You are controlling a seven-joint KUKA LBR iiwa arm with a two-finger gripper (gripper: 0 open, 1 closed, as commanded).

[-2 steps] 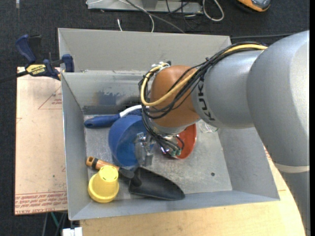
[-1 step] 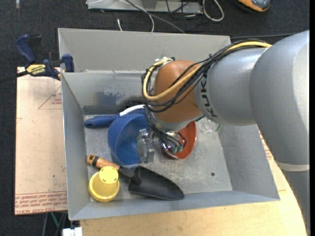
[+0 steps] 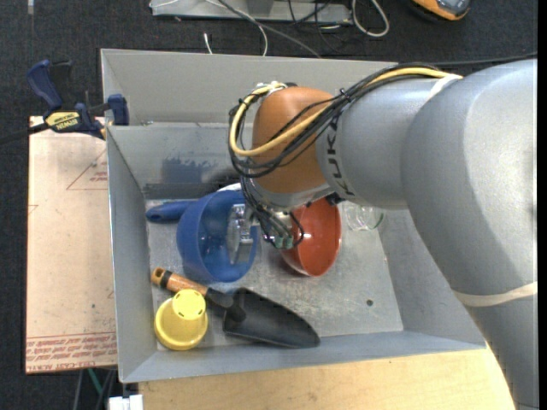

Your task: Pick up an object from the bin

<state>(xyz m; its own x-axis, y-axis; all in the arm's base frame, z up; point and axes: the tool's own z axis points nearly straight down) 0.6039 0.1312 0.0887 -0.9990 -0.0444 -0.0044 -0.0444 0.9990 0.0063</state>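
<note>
Blue plastic bowl [image 3: 198,233], left of red bowl [image 3: 318,239]: likely light, stiff, slick, best taken at its rim; tool [image 3: 242,231] hangs over it, clenched or released cannot be told.

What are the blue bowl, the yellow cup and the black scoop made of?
Blue bowl: probably plastic, glossy, with soft highlights inside.
Yellow cup: likely plastic, with an even, fairly matte colour.
Black scoop: plastic or coated metal with a dull sheen; the view leaves it open.

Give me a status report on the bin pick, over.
Gripper over blue cup, mid-bin; hold unconfirmed. Red bowl close beside it. Yellow cup and black scoop lie close together, by the near wall.
</note>
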